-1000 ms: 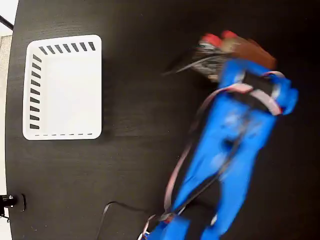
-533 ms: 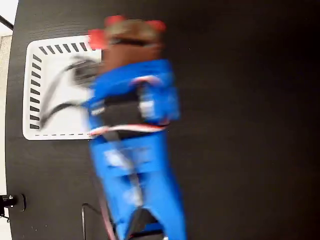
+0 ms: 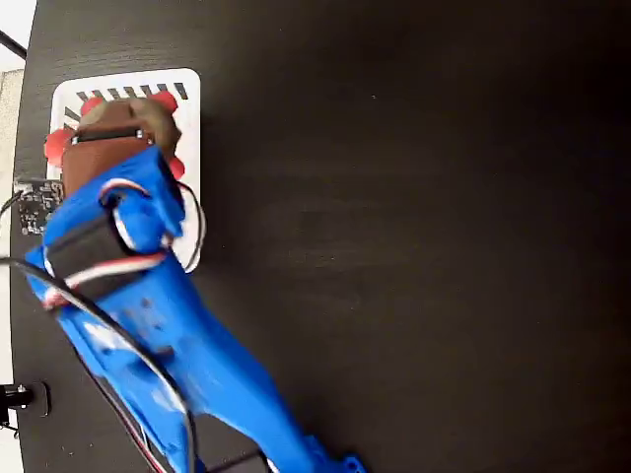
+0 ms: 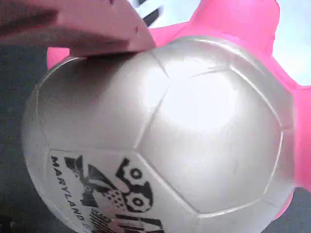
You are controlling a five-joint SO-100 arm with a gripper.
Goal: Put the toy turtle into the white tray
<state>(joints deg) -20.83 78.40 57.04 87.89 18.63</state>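
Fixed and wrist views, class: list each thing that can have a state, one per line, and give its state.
Turtle: held off the table, hanging over the tray, shell towards the wrist camera.
Tray: flat on the table, open side up, mostly hidden by the arm; contents cannot be told.
Gripper: shut on the turtle, one finger pressed on the shell.

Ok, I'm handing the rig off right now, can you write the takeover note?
Gripper: shut on the toy turtle; one of the fingers presses on its shell in the wrist view.
Positions: turtle is held over the white tray at the table's left in the fixed view; whether it touches the tray floor cannot be told.
Done: pickup and carry.
Left: open the fingers to drop it in, then pull the arm clear.
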